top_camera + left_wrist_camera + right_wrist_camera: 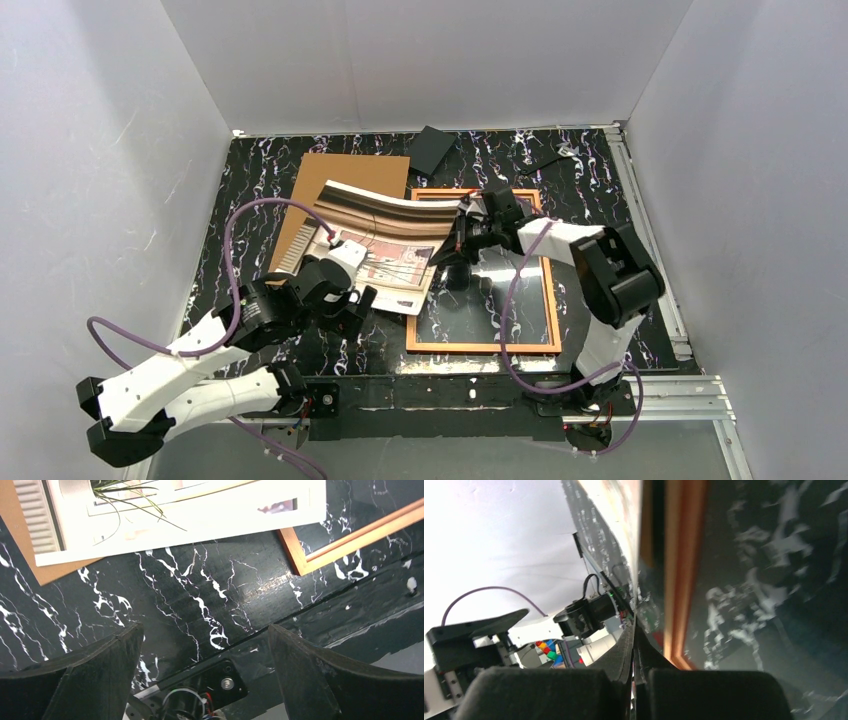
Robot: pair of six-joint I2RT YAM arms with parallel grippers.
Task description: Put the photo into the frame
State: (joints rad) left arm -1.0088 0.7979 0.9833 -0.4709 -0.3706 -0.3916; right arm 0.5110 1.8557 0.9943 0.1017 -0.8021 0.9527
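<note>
While the right gripper (463, 238) pinches the photo (385, 215) by its raised edge, the left gripper (202, 640) hangs spread, photo just beyond its tips. Step: transfer. Next likely calls for drawing it square over the frame (552, 300) beneath the right fingers

Pinches photo (385, 262) at its right edge with right jaws, arching it up off worktop (255, 175). Holds left jaws at photo's near edge. Shows orange frame (480, 347) lying flat at right, brown cardboard board (325, 180) under photo's left part.
</note>
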